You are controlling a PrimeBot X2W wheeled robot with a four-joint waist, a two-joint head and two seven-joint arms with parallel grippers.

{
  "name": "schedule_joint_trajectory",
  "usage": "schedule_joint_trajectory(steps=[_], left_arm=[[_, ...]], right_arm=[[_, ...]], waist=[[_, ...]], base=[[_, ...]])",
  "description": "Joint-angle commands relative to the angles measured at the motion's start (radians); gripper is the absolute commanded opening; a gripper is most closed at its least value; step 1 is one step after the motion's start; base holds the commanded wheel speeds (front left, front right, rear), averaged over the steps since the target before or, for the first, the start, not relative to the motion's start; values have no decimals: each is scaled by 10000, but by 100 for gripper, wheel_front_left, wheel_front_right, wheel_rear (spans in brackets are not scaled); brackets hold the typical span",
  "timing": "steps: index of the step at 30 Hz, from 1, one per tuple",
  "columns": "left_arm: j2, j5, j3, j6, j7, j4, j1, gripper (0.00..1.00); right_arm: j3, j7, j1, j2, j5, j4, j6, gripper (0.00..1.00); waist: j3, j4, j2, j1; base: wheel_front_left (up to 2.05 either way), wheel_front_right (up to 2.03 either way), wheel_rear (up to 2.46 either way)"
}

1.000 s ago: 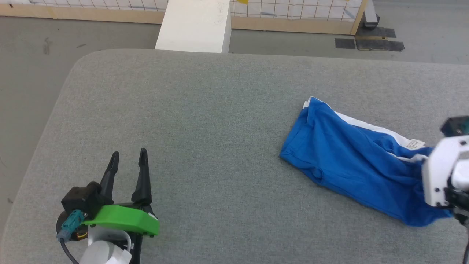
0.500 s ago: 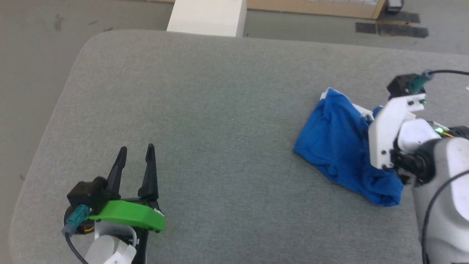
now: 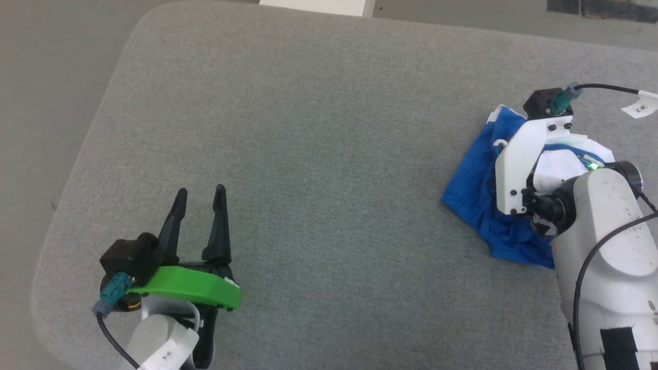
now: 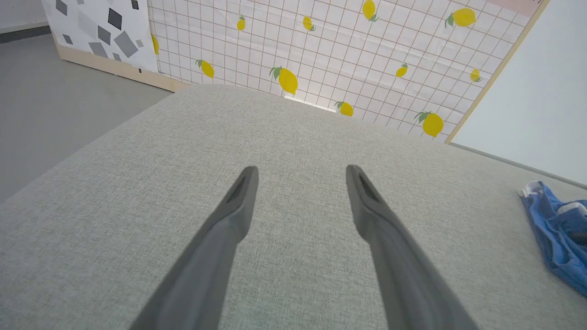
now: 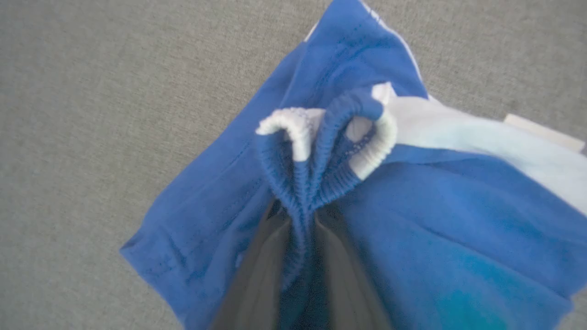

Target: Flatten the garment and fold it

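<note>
At the right side of the table (image 3: 329,128), I log my right gripper (image 5: 300,215), jaws clamped on the garment's (image 5: 215,192) bunched waistband (image 5: 321,137), wrist pitched down over the crumpled shorts, pale forearm (image 3: 601,226) trailing; my left gripper (image 3: 200,191), jaws spread wide and empty, lies low near the left corner.

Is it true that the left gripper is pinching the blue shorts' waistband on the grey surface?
Not quite: it is the right gripper that pinches the blue shorts at the waistband on the grey surface, as the right wrist view shows.
</note>
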Motion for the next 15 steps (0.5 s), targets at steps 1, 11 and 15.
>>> schedule_joint_trajectory(steps=[1, 11, 15], left_arm=[[-82, 99, 47, -91, -39, 42, -166, 100], [-118, 314, 276, -219, -39, 297, -76, 100], [-60, 387, 372, -216, -39, 326, 53, 100]], right_arm=[[-26, -147, -224, 46, -109, 227, -15, 0], [1224, -634, -723, 96, 796, 775, -15, 100], [1818, -944, -809, 100, 1553, 487, -15, 100]], waist=[[82, 51, 0, -1], [-532, -367, 0, -1], [-1008, -632, 0, -1]], base=[[0, 0, 0], [0, 0, 0], [0, 0, 0]])
